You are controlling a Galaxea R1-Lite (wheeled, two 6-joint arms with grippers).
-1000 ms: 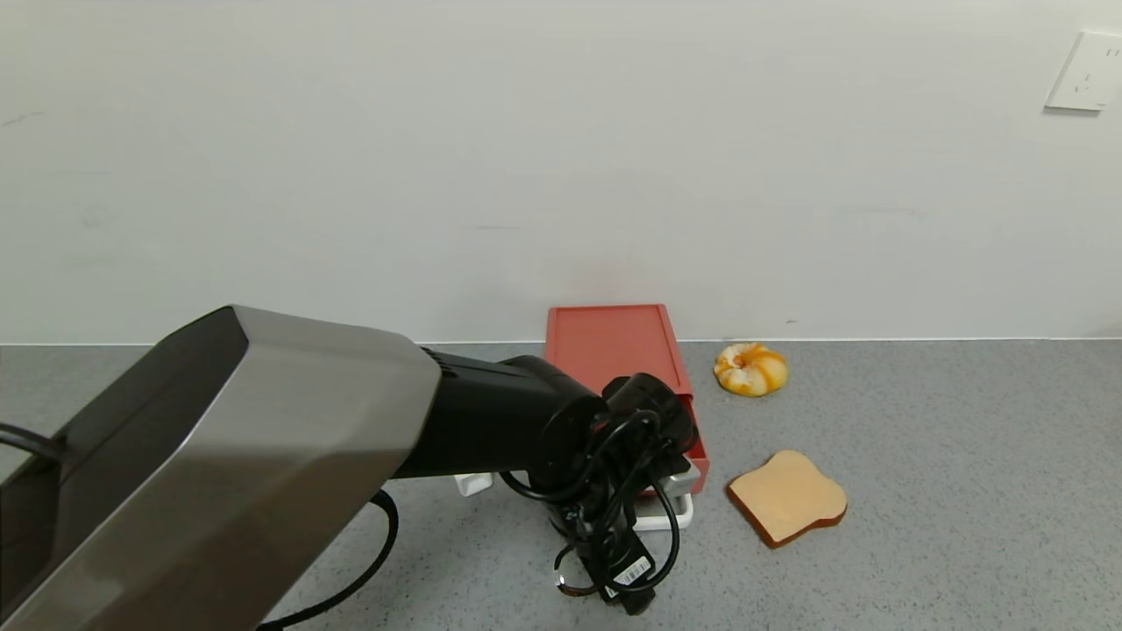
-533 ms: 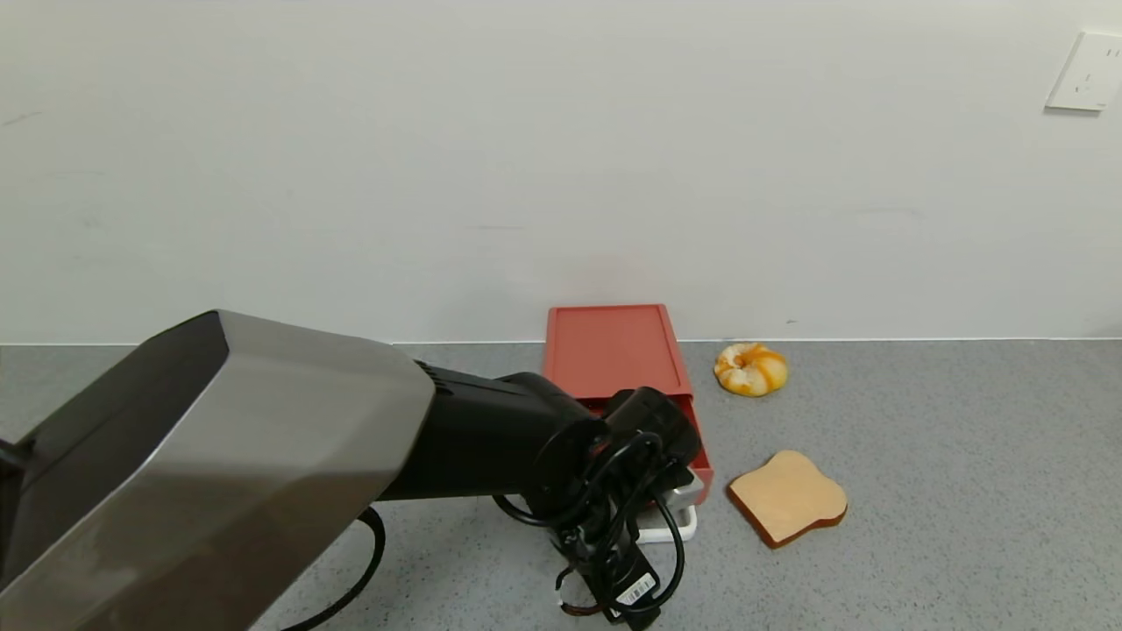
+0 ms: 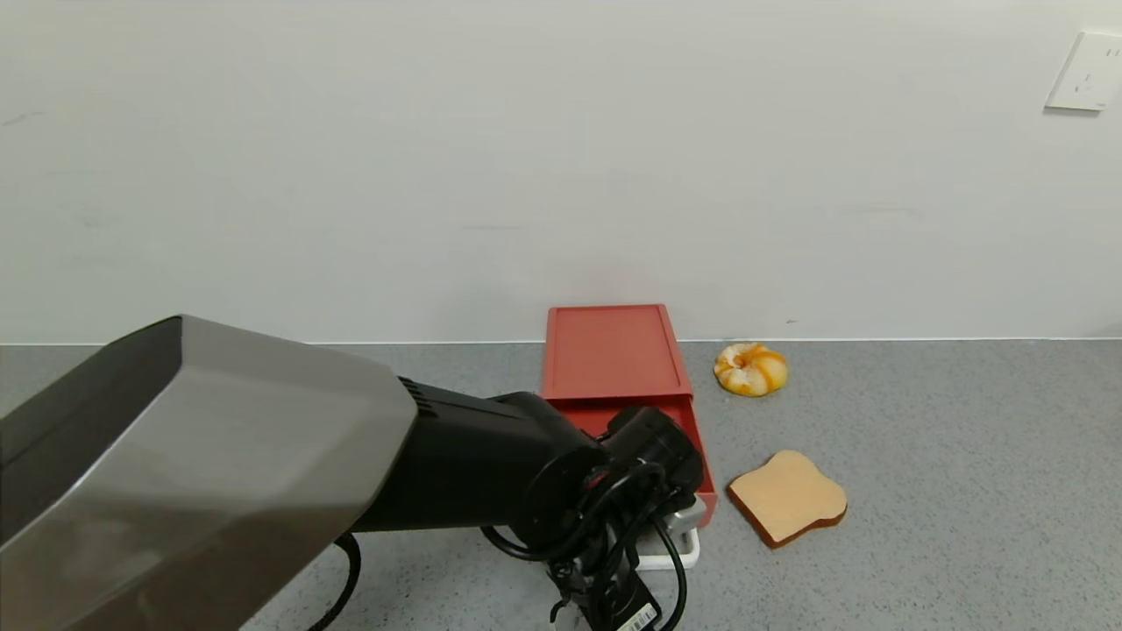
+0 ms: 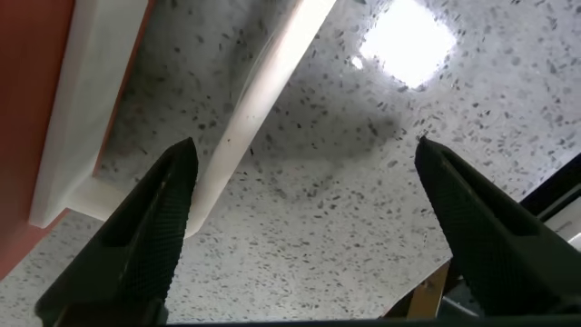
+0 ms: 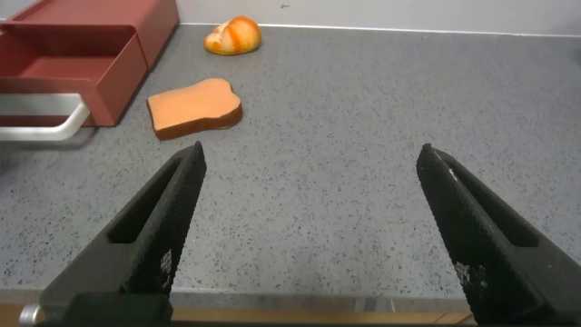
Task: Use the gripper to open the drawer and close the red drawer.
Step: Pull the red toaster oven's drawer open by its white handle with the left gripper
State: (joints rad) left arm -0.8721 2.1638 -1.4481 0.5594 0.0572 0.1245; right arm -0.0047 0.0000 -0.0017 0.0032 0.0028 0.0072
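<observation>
Opening phase: drawer (image 3: pixel 653 421) partly drawn out of red box (image 3: pixel 614 349).
Left gripper (image 4: pixel 304 241) spread wide at white handle (image 4: pixel 263 100), one finger inside the loop, clamping nothing. Remaining: full pull, then closing. Right gripper (image 5: pixel 309 236) parked, spread, empty.

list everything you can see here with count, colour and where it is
drawer: 1, terracotta red, partly pulled out of the front of its box
red box: 1, terracotta red, on the counter against the wall
handle: 1, white loop, on the drawer front, by the left gripper
toast slice: 1, tan, flat on the counter right of the drawer
bread roll: 1, yellow-orange, near the wall right of the box
counter: 1, grey speckled
wall socket: 1, white, on the wall at upper right
left gripper: 1, black, open, at the handle in front of the drawer
right gripper: 1, black, open, over bare counter away from the drawer
</observation>
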